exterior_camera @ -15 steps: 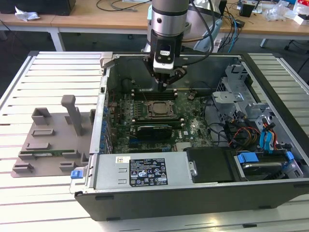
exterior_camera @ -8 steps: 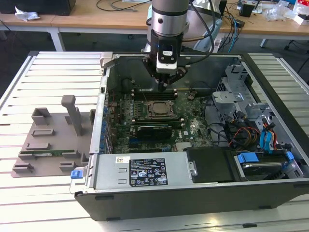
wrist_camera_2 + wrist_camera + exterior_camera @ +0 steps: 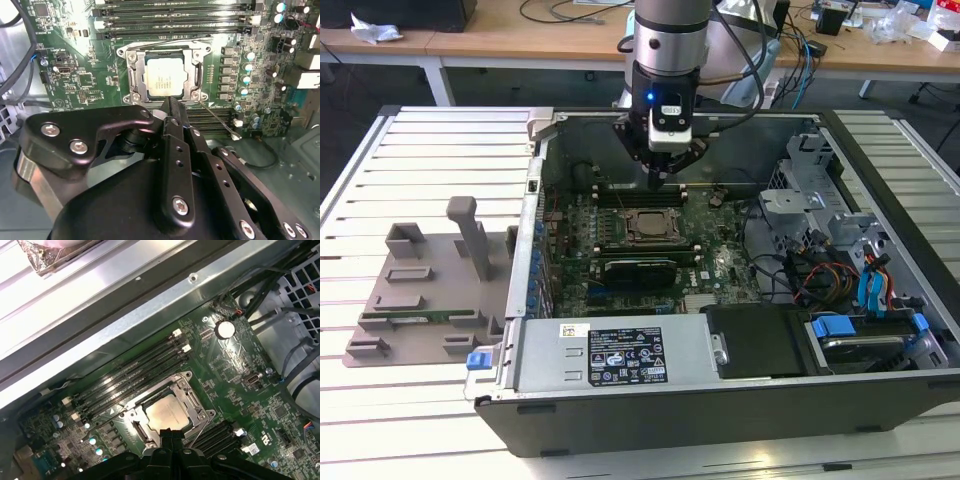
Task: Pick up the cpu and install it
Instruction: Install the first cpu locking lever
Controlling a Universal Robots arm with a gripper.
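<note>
The cpu (image 3: 166, 76) lies flat in the socket (image 3: 162, 72) on the motherboard (image 3: 75, 75), its pale metal top facing up and the socket's metal frame around it on all sides. In both wrist views it sits level inside that frame (image 3: 169, 415); a thin wire lever (image 3: 219, 120) runs slantwise off one corner of the socket.

The pincer (image 3: 170, 102) hangs just above the edge of the socket, its two fingers (image 3: 175, 120) pressed together to a narrow tip with nothing between them. It does not touch the cpu. In the exterior view the pincer (image 3: 658, 178) points down into the open computer case (image 3: 720, 400), over the socket (image 3: 648, 226) in the middle of the board.

Rows of memory slots (image 3: 135, 375) lie beside the socket. A grey plastic tray (image 3: 425, 290) sits on the slatted worktop (image 3: 380, 400), at the exterior view's left of the case, well apart from the pincer.
</note>
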